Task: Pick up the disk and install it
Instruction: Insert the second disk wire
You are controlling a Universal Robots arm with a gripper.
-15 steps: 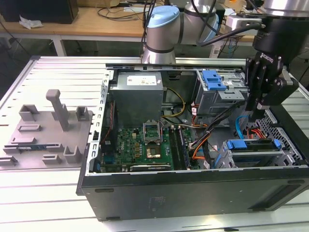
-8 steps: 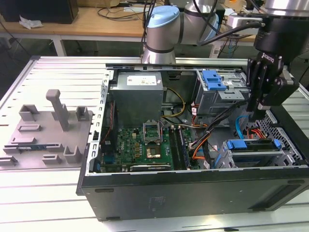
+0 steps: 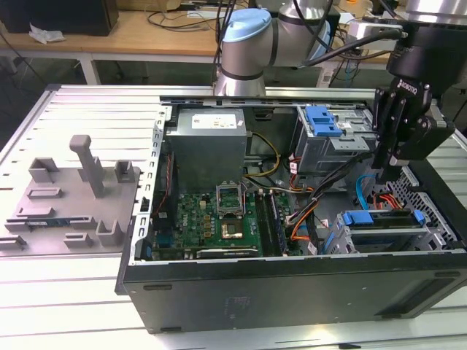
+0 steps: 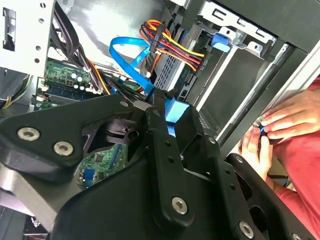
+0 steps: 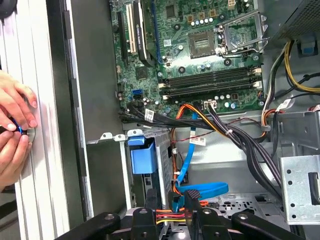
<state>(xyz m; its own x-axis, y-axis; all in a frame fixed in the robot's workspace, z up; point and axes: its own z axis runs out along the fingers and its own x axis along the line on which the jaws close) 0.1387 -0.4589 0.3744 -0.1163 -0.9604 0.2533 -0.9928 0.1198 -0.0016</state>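
In the exterior view, an open computer case [image 3: 292,292] lies on its side on a slatted metal table [image 3: 80,109]. The gripper [image 3: 387,162] hangs above the case's corner on the exterior view's right, clear of the case rim. Its black fingers point down and stand part open with nothing visible between them. Just below it, the disk [image 3: 383,221] sits flat in the lower drive bay, its blue bracket showing along the top edge, near the case's front wall. A blue data cable [image 3: 359,193] curves through the open gap between the gripper and the bay. A second drive cage with a blue latch [image 3: 323,120] stands behind, and the motherboard [image 3: 211,219] fills the case floor. A grey fixture plate [image 3: 69,200] lies well apart on the exterior view's left.

In the second wrist view, the gripper's black linkage [image 4: 165,165] crowds the foreground, with a bundle of coloured power wires [image 4: 172,47] beyond it. A person's hands [image 4: 280,122] pinch a small blue item at the case's outer edge.

In the first wrist view, the hands [image 5: 15,125] rest against the table beside the case wall [image 5: 75,100]. A blue drive bracket [image 5: 142,155] sits in the metal cage, and cables cross the space beside it.
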